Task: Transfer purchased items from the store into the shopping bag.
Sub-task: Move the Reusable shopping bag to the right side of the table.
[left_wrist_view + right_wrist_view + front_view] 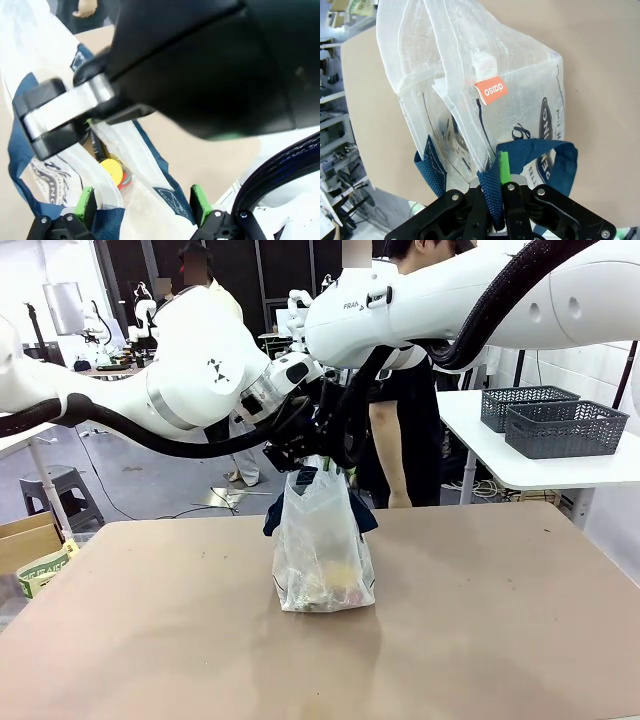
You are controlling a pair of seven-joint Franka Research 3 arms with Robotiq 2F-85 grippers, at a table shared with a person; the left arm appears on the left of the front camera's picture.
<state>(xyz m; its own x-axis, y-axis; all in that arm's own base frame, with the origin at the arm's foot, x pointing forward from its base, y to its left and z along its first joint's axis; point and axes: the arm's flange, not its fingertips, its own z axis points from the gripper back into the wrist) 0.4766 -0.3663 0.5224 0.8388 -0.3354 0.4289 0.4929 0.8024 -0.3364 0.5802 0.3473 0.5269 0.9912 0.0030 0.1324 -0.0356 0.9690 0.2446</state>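
The shopping bag [322,550], translucent white with navy strap handles, stands upright at the table's middle. Purchased items [338,578], yellow and orange, show through its lower part. My right gripper [499,187] is shut on one navy handle [492,200] and holds it up above the bag; a green pad [504,167] presses the strap. My left gripper [142,205] stands open right over the bag's mouth, its green pads [86,202] apart, with a yellow round item [111,170] below inside the bag [150,200]. The store [565,428], a dark grey lattice basket, sits on a white side table at the right.
A second grey basket [528,405] stands behind the first. A person [400,440] in black stands at the table's far edge behind the arms. The right arm's black wrist [200,65] hangs close in front of my left gripper. A cardboard box [25,540] sits off the table's left.
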